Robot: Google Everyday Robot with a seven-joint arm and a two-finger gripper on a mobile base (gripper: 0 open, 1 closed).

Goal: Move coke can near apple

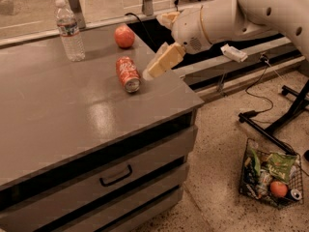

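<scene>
The coke can (pixel 128 74) is laid on its side on the tabletop (pixel 58 110), in front of the apple (pixel 124 36) and apart from it. The tool (pixel 161 63) is held just right of the can, nothing gripped; it is fully open.

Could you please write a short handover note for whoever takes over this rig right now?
The gripper is over the table's right edge, close beside the coke can, and is not holding it.
The coke can lies on its side on the table. The apple sits further back, apart from it.
Done: nothing yet; the can is not grasped.
Left: grasp the can and set it down next to the apple.
</scene>
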